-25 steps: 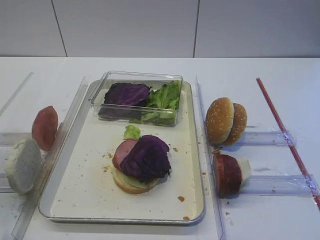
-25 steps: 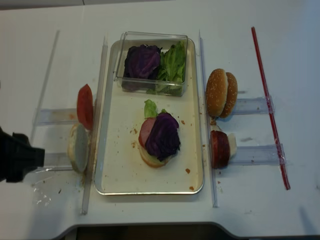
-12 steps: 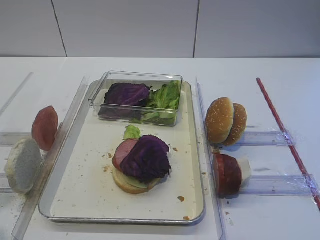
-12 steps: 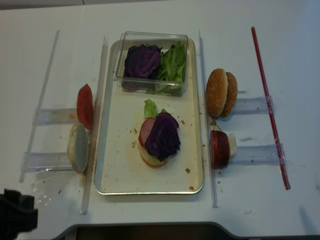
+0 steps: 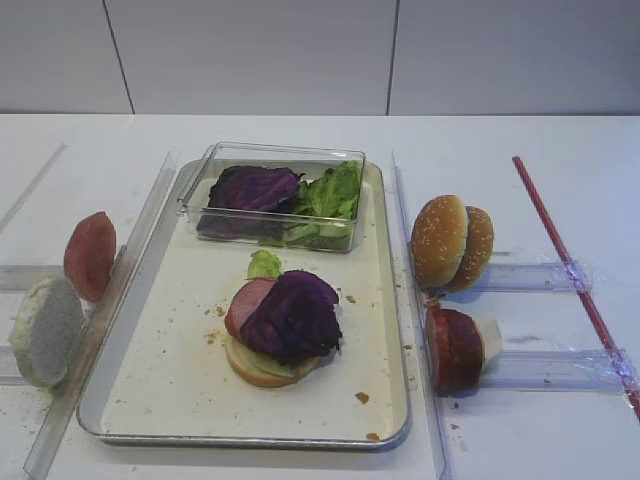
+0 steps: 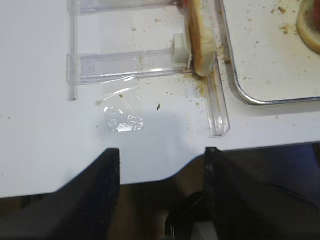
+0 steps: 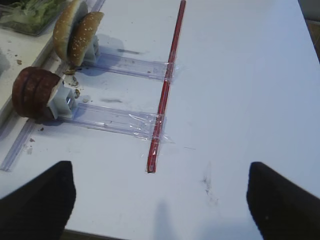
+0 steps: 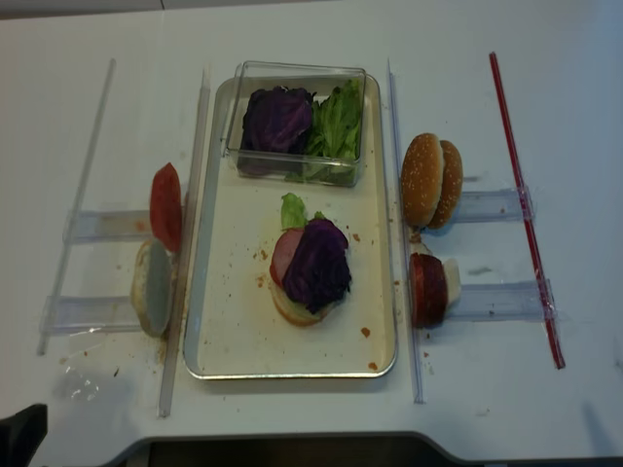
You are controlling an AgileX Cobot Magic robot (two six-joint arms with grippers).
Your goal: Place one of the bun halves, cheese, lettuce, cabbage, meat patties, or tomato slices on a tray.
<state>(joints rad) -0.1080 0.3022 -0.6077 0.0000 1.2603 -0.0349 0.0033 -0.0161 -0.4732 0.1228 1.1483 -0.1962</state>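
Note:
On the tray (image 5: 170, 370) lies a stack: a bun half (image 5: 255, 368) at the bottom, lettuce (image 5: 264, 264), a pink slice (image 5: 245, 300), and purple cabbage (image 5: 295, 312) on top. Two sesame bun halves (image 5: 452, 242) and meat patties (image 5: 455, 347) stand in holders to the right of it. My left gripper (image 6: 162, 165) is open and empty, over the table's front edge, left of the tray's corner (image 6: 250, 97). Only a dark bit of it (image 8: 21, 433) shows from above. My right gripper (image 7: 160, 200) is wide open and empty above bare table at the right front.
A clear plastic box (image 5: 275, 195) with more cabbage and lettuce sits at the tray's far end. Left of the tray a red slice (image 5: 90, 255) and a pale bun half (image 5: 44, 330) stand in clear holders. A red strip (image 5: 575, 275) runs along the right side.
My left gripper has drawn back from beside the pale bun half toward the front left corner, almost out of the overhead view. The food has not moved.

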